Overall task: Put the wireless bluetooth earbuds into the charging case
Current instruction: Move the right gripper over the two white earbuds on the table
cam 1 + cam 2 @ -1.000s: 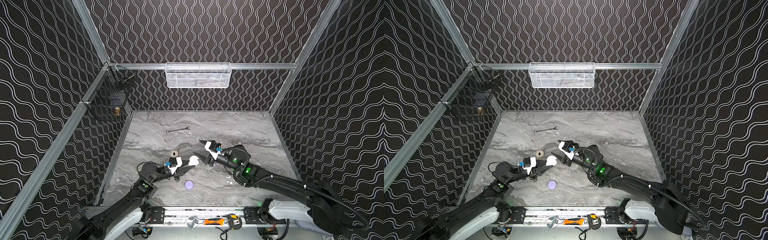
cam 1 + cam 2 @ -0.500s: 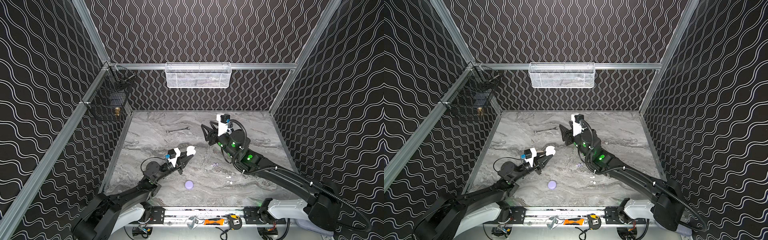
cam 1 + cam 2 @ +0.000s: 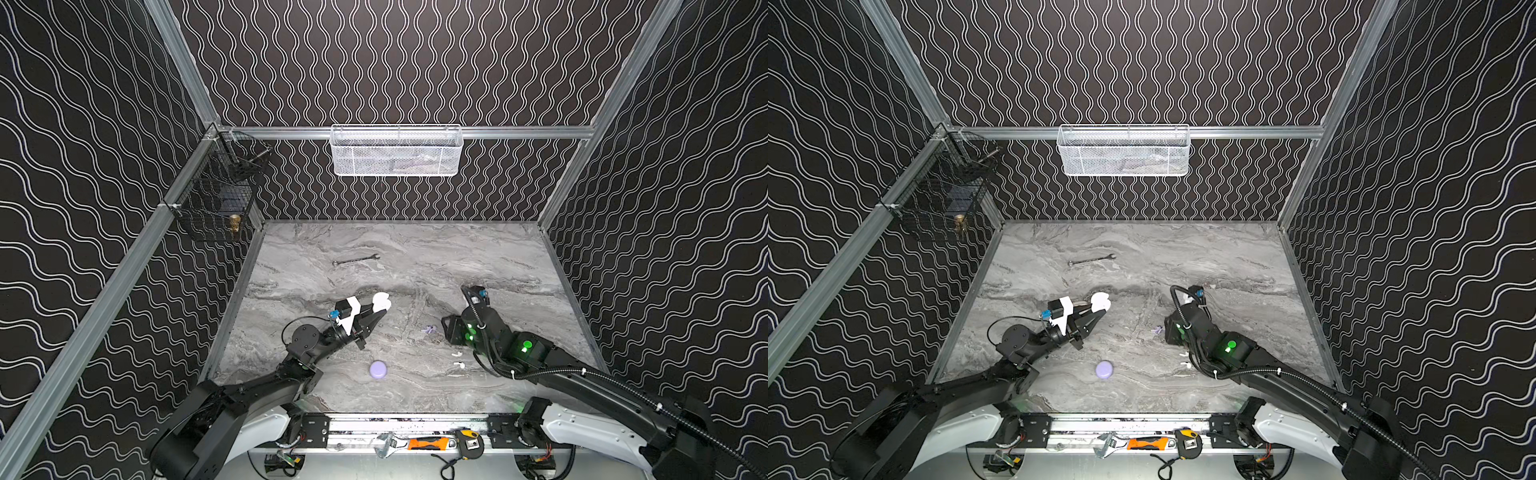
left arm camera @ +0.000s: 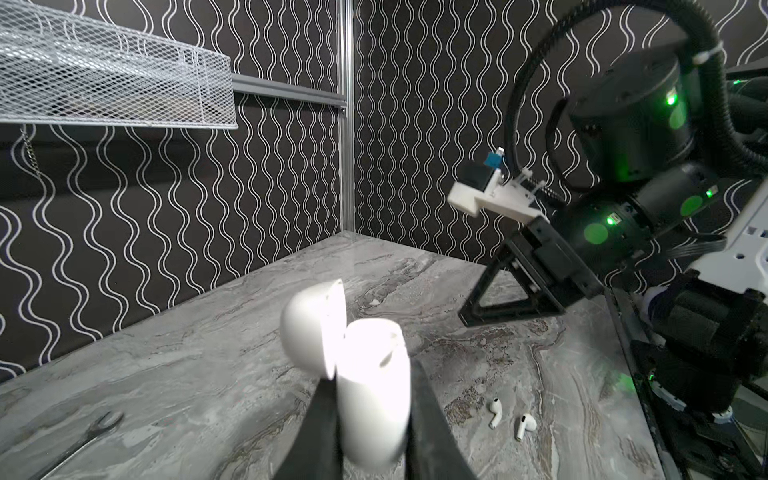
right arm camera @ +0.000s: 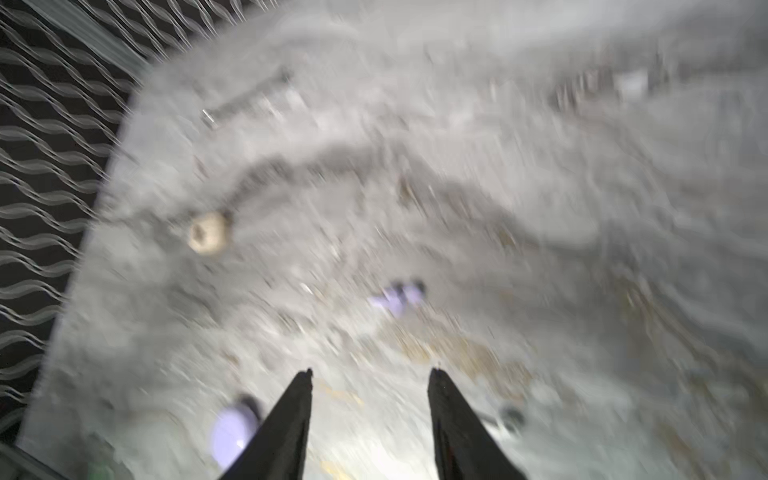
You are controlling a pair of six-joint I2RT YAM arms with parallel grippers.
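Note:
My left gripper (image 4: 374, 392) is shut on a white charging case (image 3: 380, 305) (image 3: 1100, 302) with its lid (image 4: 313, 328) flipped open, held well above the marble table left of centre. Two white earbuds (image 3: 458, 359) (image 4: 494, 411) lie on the table near the front right. A pair of pale lavender earbuds (image 3: 429, 330) (image 5: 397, 297) lies a little farther back. My right gripper (image 5: 371, 372) points down at the table just right of the lavender pair, open with nothing between its fingers. The right wrist view is blurred.
A round lavender case (image 3: 378, 369) (image 5: 230, 432) sits closed near the front centre. A cream round case (image 5: 208, 232) lies beyond it, behind the left gripper. A wrench (image 3: 355, 261) lies at mid-back. A white mesh basket (image 3: 395, 151) and a black wire basket (image 3: 216, 199) hang on the walls.
My right gripper drew away from the white case, swung back and then down to the right beside the lavender earbuds, its jaws narrowing somewhat. The left gripper kept the case, shifting slightly.

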